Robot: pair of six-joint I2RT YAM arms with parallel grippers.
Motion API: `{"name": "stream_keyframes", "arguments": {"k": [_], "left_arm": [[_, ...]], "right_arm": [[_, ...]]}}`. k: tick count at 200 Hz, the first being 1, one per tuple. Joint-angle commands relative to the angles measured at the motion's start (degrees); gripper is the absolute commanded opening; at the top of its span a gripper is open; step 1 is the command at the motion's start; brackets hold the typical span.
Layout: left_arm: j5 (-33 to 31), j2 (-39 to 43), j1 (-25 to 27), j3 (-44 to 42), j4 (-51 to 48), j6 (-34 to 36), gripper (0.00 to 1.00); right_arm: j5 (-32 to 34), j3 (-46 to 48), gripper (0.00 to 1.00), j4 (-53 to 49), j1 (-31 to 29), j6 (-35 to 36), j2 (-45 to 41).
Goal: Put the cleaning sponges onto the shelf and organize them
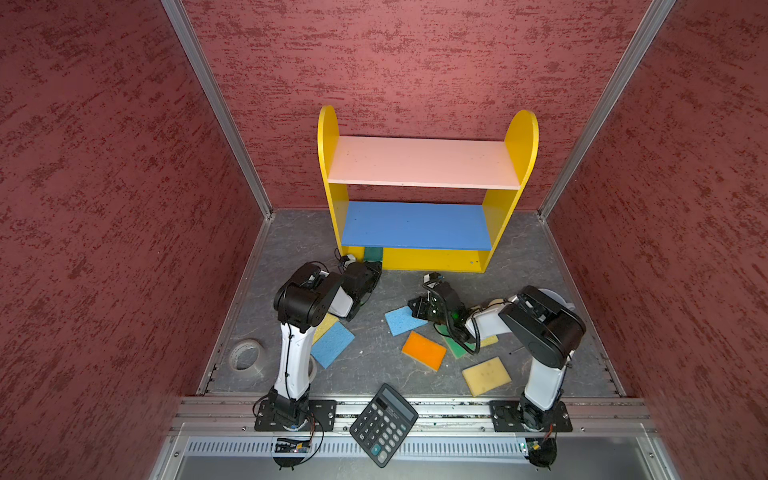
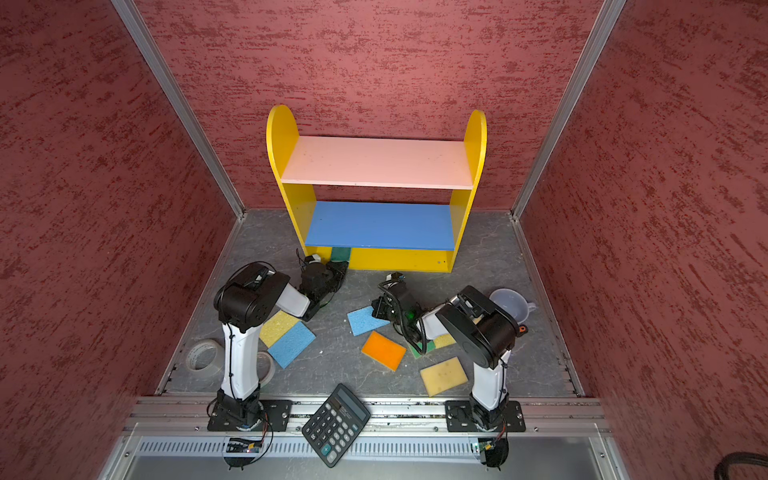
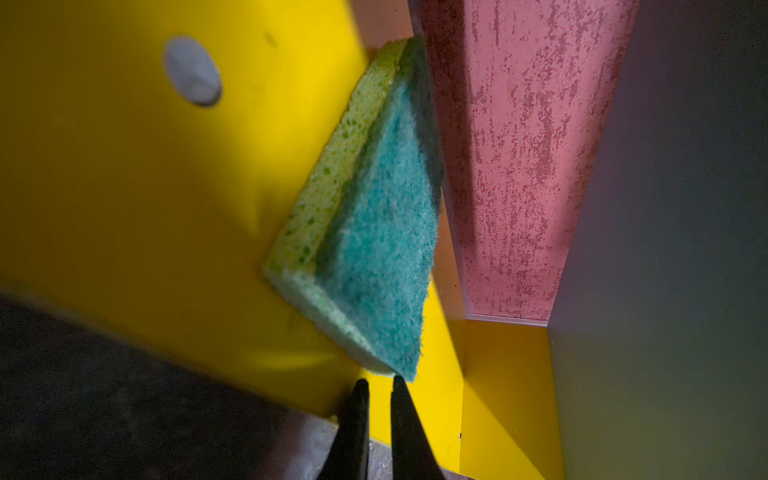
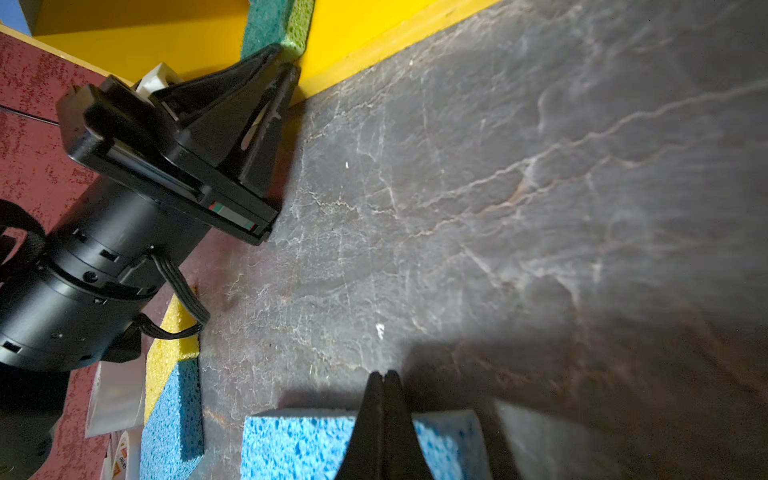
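**Top views.** The shelf (image 1: pixel 521 141) stands against the back wall. Its yellow bottom tier holds one green-faced sponge (image 1: pixel 372 253) at the left end, lying flat. The left arm is folded low with its forearm reaching toward that tier. The left gripper (image 1: pixel 376 264) is at the tier's front lip, beside the sponge. The right arm bends over the middle of the grey floor mat (image 1: pixel 523 266), and the right gripper (image 2: pixel 376 311) sits low at a blue sponge (image 2: pixel 363 322). An orange sponge (image 1: pixel 424 350), a yellow sponge (image 1: pixel 486 376) and a second blue sponge (image 1: pixel 332 344) lie flat and loose on the mat. A calculator (image 1: pixel 383 424) lies across the front rail.

**Left wrist view.** The green-faced sponge (image 3: pixel 374 232) has a teal-green scouring face on porous yellow-green foam. It lies flat on the yellow bottom tier of the shelf (image 3: pixel 124 187). The left gripper (image 3: pixel 379 384) has its jaws nearly together, with a slim gap showing. The tips meet the sponge's near corner. Whether they pinch that corner cannot be told.

**Right wrist view.** The right gripper (image 4: pixel 383 376) is clenched with its fingers pressed together and nothing between them. It is poised at the far edge of the blue sponge (image 4: pixel 299 444), and contact cannot be judged. Across the mat, the left gripper (image 4: pixel 289 62) points into the green-faced sponge (image 4: pixel 274 25) at the shelf (image 4: pixel 374 33).
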State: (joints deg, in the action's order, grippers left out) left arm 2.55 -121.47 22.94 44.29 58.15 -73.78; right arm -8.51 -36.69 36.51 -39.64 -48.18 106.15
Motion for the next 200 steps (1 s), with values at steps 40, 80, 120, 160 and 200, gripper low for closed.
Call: {"name": "stream_keyframes", "arguments": {"k": [40, 80, 120, 160, 200], "left_arm": [[2.91, 12.2, 0.46, -9.37, -11.64, 1.51, 0.15], [4.65, 31.18, -0.8, -9.72, -31.31, 6.33, 0.17], [-0.69, 48.91, -4.11, -4.83, -62.4, 18.78, 0.22], [1.6, 55.98, -8.69, -2.9, -73.23, 25.71, 0.44], [1.53, 57.43, -8.67, -3.86, -73.87, 28.4, 0.43]], "right_arm": [[1.12, 4.0, 0.04, -3.66, 0.26, -0.38, -12.06], [3.76, 0.88, 0.04, -17.45, 0.26, 2.78, -21.65], [7.73, -0.56, 0.17, -31.1, -0.54, 3.67, -27.24], [10.96, -7.04, 0.38, -46.84, -5.88, 4.95, -25.16], [10.47, -7.39, 0.12, -44.49, -11.13, 3.5, -20.1]]}}
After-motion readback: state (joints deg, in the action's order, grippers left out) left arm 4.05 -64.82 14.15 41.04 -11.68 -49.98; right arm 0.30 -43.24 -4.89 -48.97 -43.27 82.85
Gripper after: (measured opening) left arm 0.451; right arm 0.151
